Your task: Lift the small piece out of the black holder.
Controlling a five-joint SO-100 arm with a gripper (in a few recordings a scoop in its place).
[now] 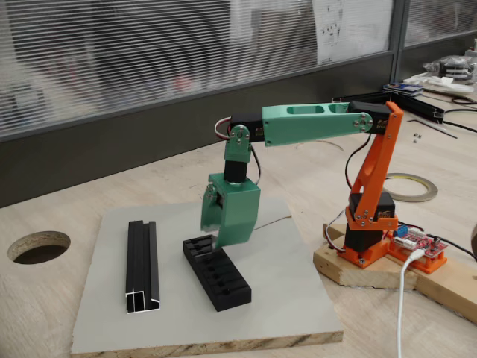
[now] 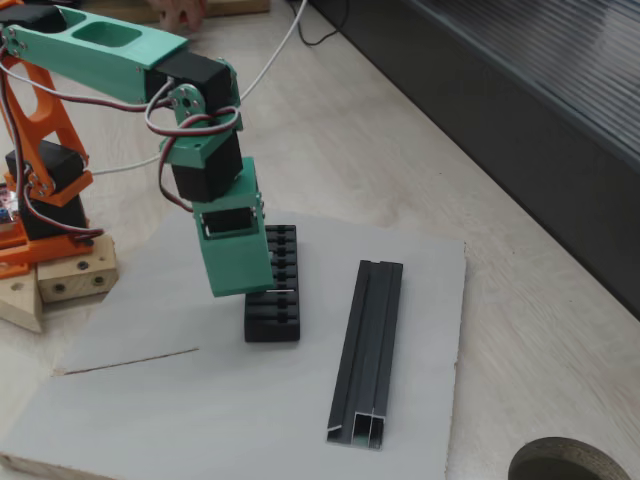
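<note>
- Hanging over the black holder (image 1: 217, 273), the tool (image 1: 218, 237) is pointing down with its tips at the block's top face, near the far end in a fixed view; in a fixed view (image 2: 272, 292) the same tips are sitting toward the nearer end of the holder (image 2: 274, 292).
- Showing at the tool's lower edge in that view is a thin pale sliver, likely the small piece (image 2: 282, 292), lying level with the holder's top and touching or nearly touching the tool's tip; too small to say whether it is seated in a slot or already gripped.
- Reading the tool's state: the green body is hiding the gap between the fingers, which are part open, so I cannot tell whether it is holding anything.
- Judging progress: the approach is looking done; the lift out of the holder is not yet showing, as the sliver is sitting at slot height.
- Lying beside the tool, well apart from the holder, is a long black channel rail (image 2: 368, 345), at an angle to the block on the grey board (image 2: 130, 400).
- Carrying the board is the wooden worktop (image 1: 313, 164), with the arm's orange base (image 1: 369, 224) standing off the board's edge.
</note>
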